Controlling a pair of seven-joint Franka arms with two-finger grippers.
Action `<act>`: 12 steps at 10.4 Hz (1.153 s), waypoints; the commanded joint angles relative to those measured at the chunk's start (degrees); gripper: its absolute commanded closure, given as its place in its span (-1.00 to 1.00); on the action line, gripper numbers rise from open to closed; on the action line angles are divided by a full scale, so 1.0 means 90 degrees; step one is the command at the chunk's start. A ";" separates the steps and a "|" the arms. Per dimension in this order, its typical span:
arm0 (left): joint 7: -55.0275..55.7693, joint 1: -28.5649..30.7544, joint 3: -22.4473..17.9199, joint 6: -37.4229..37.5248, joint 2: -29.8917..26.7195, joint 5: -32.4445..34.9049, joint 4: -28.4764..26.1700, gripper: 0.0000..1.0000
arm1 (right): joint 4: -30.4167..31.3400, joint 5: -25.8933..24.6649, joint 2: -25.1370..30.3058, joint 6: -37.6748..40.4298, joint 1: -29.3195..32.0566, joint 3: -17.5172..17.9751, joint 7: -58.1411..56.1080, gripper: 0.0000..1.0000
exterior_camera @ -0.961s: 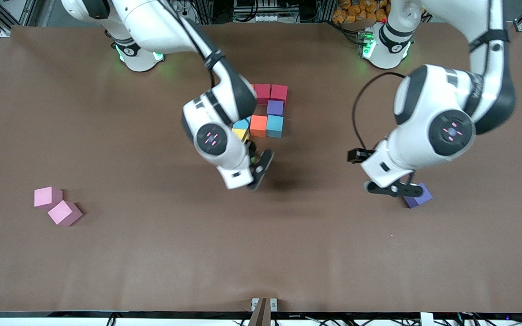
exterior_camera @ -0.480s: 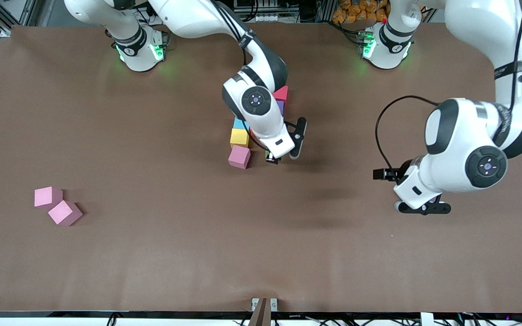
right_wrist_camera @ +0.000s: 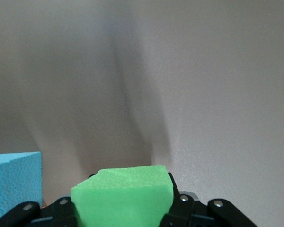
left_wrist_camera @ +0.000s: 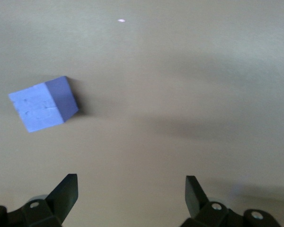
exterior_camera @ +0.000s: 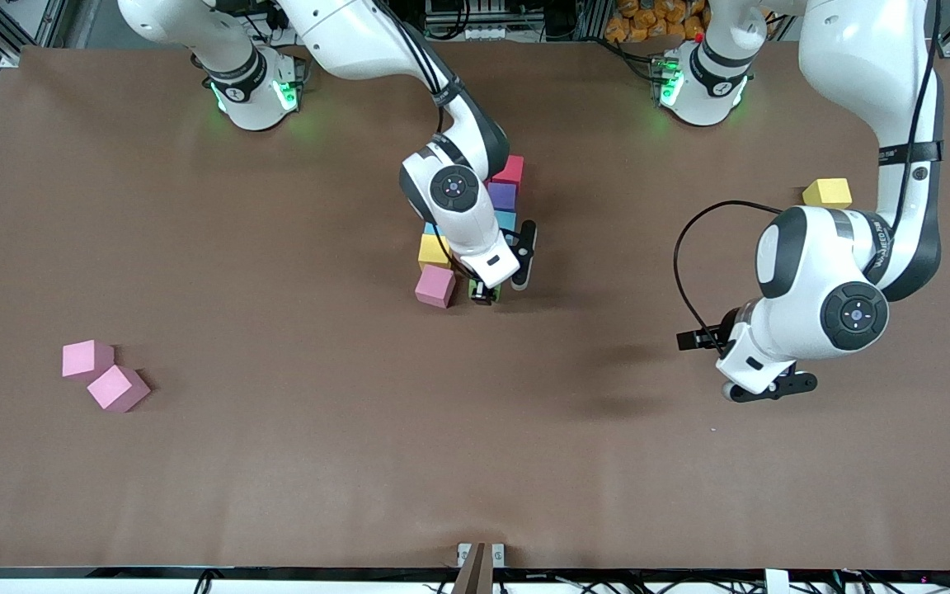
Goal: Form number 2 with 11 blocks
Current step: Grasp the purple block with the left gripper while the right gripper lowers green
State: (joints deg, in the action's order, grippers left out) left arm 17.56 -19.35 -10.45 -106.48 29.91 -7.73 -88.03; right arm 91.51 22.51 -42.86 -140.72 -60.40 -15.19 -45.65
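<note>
Since half a second ago my right arm has dropped a little toward the digit while my left arm has swung clear of a yellow block [exterior_camera: 826, 193] that now shows near the left arm's end of the table. Nearest the front camera, the left gripper [exterior_camera: 764, 389] hangs over bare table [exterior_camera: 475, 462], fingers [left_wrist_camera: 66, 193] spread wide with nothing between them; its wrist view shows a purple block [left_wrist_camera: 43, 104] lying loose on the surface, apart from the fingers. Two pink blocks [exterior_camera: 104, 375] sit touching each other, well apart from everything, toward the right arm's end. Farther back, the right gripper [exterior_camera: 498, 280] is clamped on a green block [right_wrist_camera: 123, 196], low beside the pink block [exterior_camera: 435, 285] that ends the unfinished number 2 [exterior_camera: 475, 223], with a light blue block [right_wrist_camera: 15, 182] just beside it in the wrist view. Yellow, light blue, purple and crimson blocks run on behind the arm, part hidden. These cubes look light, soft and matte, so I judge they grip easily but squash and skew under a hard pinch. I would take each one across two flat opposite faces at mid-height, squared to the row, and release gently so that neighbours are not nudged.
</note>
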 commanded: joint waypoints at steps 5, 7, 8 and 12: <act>0.0188 0.0275 -0.0713 -0.0229 0.0202 0.0214 -0.0247 -1.00 | 0.0974 0.0604 0.0358 -0.0779 -0.0008 -0.0061 -0.0875 0.61; 0.0188 0.0275 -0.0792 -0.0229 0.0202 0.0204 -0.0277 -1.00 | 0.1004 0.0604 0.0358 -0.0799 -0.0008 -0.0060 -0.0904 0.61; 0.0188 0.0275 -0.0792 -0.0229 0.0202 0.0204 -0.0277 -1.00 | 0.1005 0.0604 0.0358 -0.0800 0.0011 -0.0060 -0.0914 0.61; 0.0372 0.0275 -0.0792 -0.0229 0.0202 0.0194 -0.0383 -1.00 | 0.1024 0.0604 0.0358 -0.0800 0.0099 -0.0031 -0.1041 0.61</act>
State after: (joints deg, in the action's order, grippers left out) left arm 18.63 -16.28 -17.10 -107.82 32.26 -7.03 -90.01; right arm 98.25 26.19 -42.07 -147.50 -59.90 -16.00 -52.76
